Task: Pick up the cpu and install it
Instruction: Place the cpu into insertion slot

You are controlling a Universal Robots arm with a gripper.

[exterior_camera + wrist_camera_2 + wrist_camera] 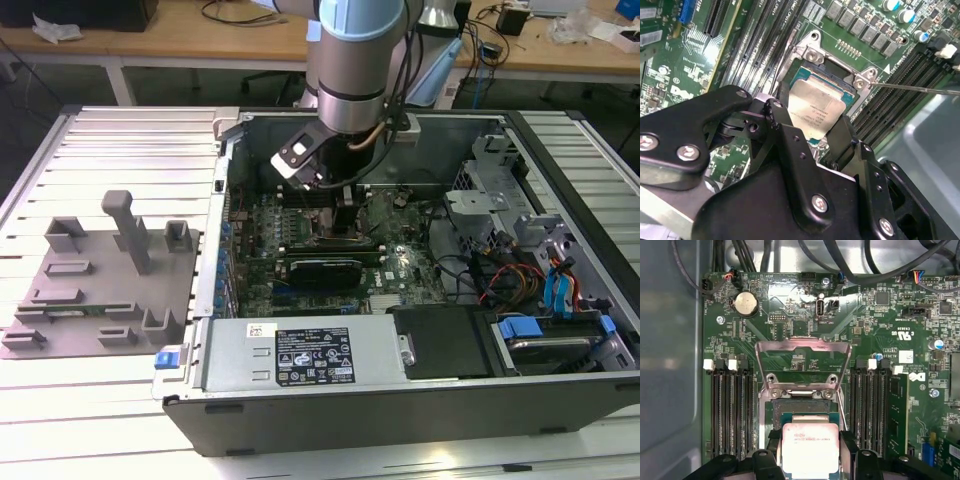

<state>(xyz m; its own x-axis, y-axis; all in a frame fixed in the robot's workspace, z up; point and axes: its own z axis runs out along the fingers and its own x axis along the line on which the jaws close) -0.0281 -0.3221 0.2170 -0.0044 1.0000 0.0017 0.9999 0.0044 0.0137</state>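
The cpu (816, 106), a small square chip with a pale metal top, sits between my gripper's (812, 127) two black fingers (782, 117), which close on its opposite edges. In the first wrist view the cpu (810, 447) hangs low over the open socket (790, 407) of the green motherboard. The socket's metal load plate (802, 347) is flipped up and away. In the exterior view my gripper (345, 225) reaches down into the open computer case, over the middle of the board.
Memory slots (730, 410) flank the socket, with one module (897, 410) fitted. A thin socket lever (920, 89) sticks out sideways. The power supply (310, 355), drive cage (500, 200) and cables crowd the case. A grey fixture (100, 270) lies at the exterior view's left.
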